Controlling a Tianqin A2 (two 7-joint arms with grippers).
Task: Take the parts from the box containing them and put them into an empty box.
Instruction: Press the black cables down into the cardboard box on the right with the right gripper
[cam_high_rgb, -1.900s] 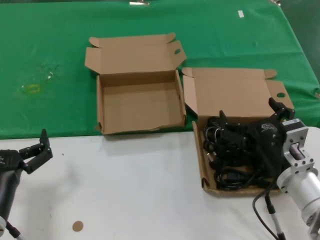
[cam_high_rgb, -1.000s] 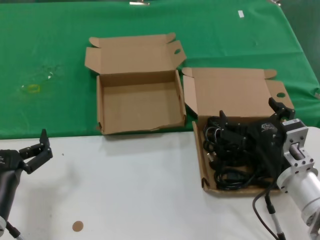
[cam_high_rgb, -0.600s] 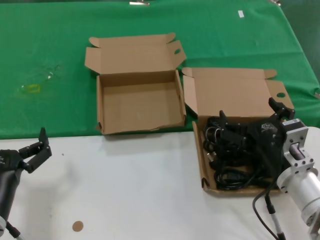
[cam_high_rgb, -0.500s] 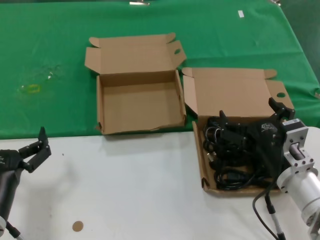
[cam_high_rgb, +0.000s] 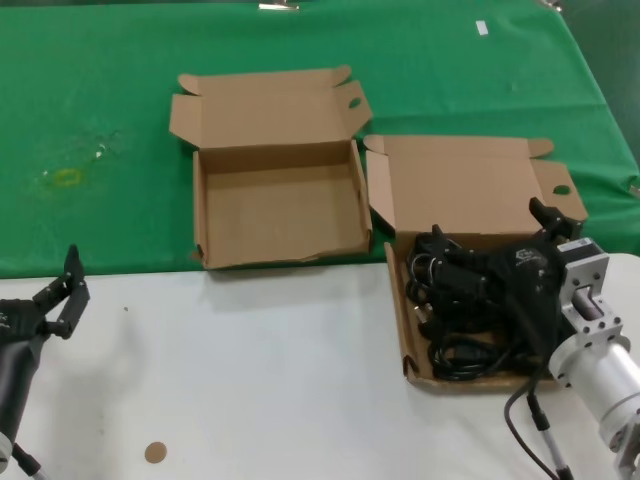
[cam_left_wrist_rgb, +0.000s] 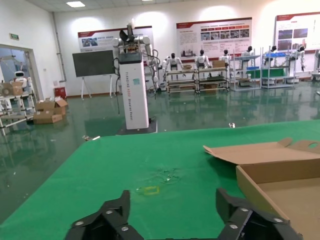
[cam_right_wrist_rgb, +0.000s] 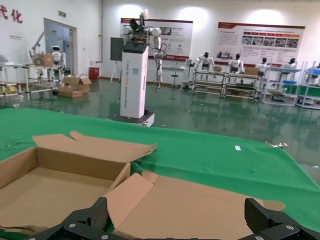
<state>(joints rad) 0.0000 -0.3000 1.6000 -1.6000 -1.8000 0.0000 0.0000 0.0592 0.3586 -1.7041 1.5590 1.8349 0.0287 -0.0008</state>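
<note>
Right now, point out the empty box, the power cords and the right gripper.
empty box (cam_high_rgb: 275, 215): head view, bare floor inside.
power cords (cam_high_rgb: 450, 345): head view, looped cable bundle.
right gripper (cam_high_rgb: 485, 240): head view, midway between fingertips, over the cords.

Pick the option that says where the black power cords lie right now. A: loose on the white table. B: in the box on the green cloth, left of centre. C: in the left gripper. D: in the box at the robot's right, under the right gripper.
D: the black power cords lie heaped in the right-hand box, with the right gripper open over them; the other box holds nothing.
</note>
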